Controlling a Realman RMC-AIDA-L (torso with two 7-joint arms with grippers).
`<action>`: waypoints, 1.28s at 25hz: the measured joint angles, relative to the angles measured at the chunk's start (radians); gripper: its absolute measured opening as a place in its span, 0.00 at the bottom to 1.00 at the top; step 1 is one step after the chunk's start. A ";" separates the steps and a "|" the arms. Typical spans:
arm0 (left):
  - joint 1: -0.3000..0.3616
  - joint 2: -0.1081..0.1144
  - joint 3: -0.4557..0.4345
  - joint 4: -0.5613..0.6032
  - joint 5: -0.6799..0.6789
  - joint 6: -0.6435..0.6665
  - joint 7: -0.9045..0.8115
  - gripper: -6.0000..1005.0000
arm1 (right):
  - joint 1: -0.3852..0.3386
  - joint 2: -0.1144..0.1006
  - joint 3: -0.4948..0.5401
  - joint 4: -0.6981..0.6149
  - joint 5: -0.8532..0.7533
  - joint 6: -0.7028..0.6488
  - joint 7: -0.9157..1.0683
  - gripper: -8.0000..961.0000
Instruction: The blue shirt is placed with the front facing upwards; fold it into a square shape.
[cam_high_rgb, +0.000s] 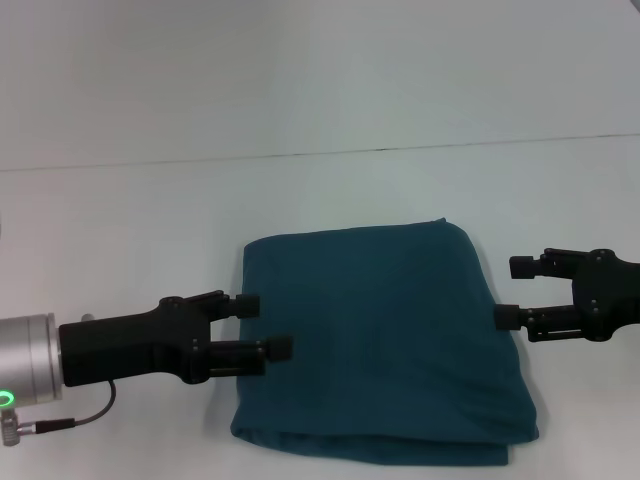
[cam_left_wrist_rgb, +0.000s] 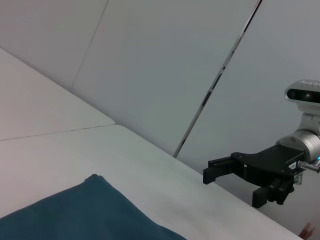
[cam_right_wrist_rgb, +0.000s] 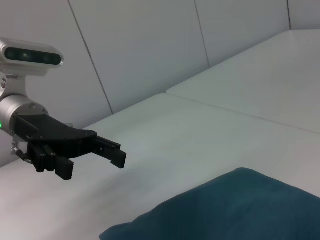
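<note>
Blue shirt (cam_high_rgb: 385, 340) folded into a rough square, flat on the white table (cam_high_rgb: 150, 230), centred toward the near edge in the head view. Lettering not visible, only plain teal cloth facing up; layered folds showing along the near edge.

Left gripper (cam_high_rgb: 262, 325) at the shirt's left edge, fingers pointing inward, jaws parted and holding nothing; lower fingertip over the cloth's margin, contact impossible to judge. Right gripper (cam_high_rgb: 512, 291) at the shirt's right edge, facing the left one, jaws likewise spread apart and empty, its lower fingertip just at the cloth's border.

From the left wrist view: a corner of the shirt (cam_left_wrist_rgb: 90, 210), right gripper (cam_left_wrist_rgb: 230, 187) beyond it. From the right wrist view: shirt (cam_right_wrist_rgb: 240, 210), left gripper (cam_right_wrist_rgb: 92, 162) beyond.
</note>
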 joint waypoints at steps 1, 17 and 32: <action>0.000 0.000 0.001 0.000 0.000 0.000 0.000 0.92 | 0.000 0.000 0.000 0.000 0.000 0.000 0.000 0.99; 0.000 0.000 0.005 0.001 0.008 -0.001 0.000 0.92 | 0.009 0.008 -0.003 0.000 0.000 0.002 -0.001 0.99; 0.000 0.000 0.006 -0.003 0.008 0.000 0.000 0.92 | 0.011 0.008 -0.006 0.000 0.000 -0.001 -0.002 0.99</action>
